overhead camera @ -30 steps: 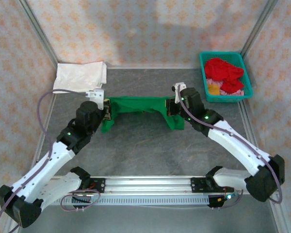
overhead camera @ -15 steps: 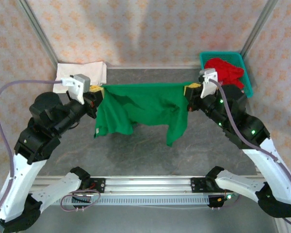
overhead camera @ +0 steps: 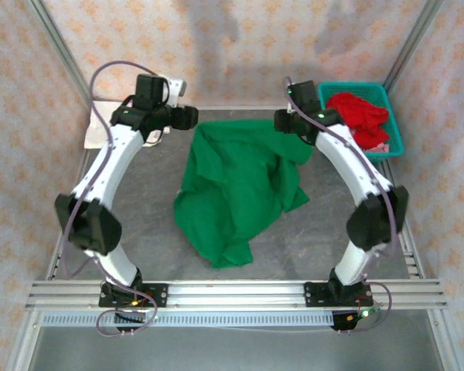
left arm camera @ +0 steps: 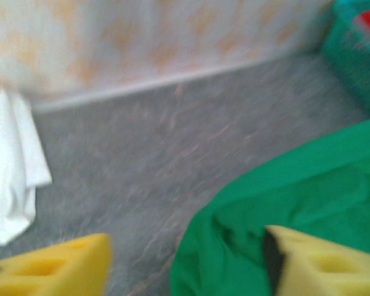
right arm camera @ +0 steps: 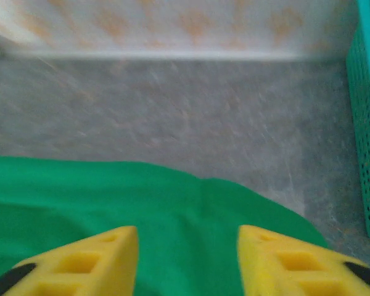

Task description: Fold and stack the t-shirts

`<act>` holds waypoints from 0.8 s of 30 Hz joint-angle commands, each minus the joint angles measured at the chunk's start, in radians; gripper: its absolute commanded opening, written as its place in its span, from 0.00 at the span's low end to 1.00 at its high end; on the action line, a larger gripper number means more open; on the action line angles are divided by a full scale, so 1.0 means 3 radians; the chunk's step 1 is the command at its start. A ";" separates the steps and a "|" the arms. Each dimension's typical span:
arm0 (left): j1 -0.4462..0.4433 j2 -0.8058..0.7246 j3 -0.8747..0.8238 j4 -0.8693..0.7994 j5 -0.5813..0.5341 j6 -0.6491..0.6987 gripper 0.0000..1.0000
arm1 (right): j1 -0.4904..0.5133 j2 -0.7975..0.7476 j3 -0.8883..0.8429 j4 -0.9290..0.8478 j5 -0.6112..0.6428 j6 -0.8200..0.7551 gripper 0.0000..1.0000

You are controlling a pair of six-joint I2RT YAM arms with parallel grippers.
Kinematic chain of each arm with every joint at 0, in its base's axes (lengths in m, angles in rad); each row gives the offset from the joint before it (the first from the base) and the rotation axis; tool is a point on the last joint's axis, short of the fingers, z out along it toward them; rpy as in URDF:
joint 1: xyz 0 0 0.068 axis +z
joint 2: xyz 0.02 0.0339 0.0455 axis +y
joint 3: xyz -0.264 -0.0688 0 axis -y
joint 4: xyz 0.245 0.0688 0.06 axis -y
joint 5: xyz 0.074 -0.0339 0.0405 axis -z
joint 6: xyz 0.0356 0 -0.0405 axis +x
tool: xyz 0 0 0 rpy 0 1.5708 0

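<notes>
arms (overhead camera: 108,166) extended, left end effector (left arm camera: 185,265) spread, right end effector (right arm camera: 188,262) spread

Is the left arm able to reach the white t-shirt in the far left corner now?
Probably yes. The left gripper is open and holds nothing. It is near the white t-shirt, with bare table between them. The green t-shirt lies to its other side, not in the way.

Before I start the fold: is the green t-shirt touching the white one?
Apart. The left wrist view shows bare grey table between the green t-shirt and the white t-shirt.
</notes>
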 commanded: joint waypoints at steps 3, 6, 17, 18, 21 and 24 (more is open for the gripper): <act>0.0025 -0.0386 -0.0553 0.0404 -0.0362 -0.0166 0.76 | -0.0031 0.0059 0.0006 -0.0157 0.0200 0.0087 0.59; -0.0167 -0.0715 -0.1143 0.0587 -0.0342 -0.0160 0.81 | -0.0028 -0.0256 -0.0557 0.0153 0.0066 0.0130 0.62; -0.1361 -0.0040 -0.1592 0.0377 -0.0939 -0.0144 0.81 | -0.0182 -0.0746 -0.1636 0.0634 -0.0243 0.0581 0.63; -0.1382 0.0005 -0.1653 0.0446 -0.1023 -0.0161 0.81 | -0.0180 -0.0753 -0.1663 0.0674 -0.0238 0.0591 0.63; -0.1375 0.0116 -0.1745 0.0594 -0.1359 -0.0157 0.82 | -0.0188 -0.0764 -0.1718 0.0777 -0.0246 0.0629 0.63; -0.1351 0.0263 -0.1691 0.0627 -0.1533 -0.0135 0.82 | -0.0193 -0.0744 -0.1729 0.0813 -0.0260 0.0649 0.63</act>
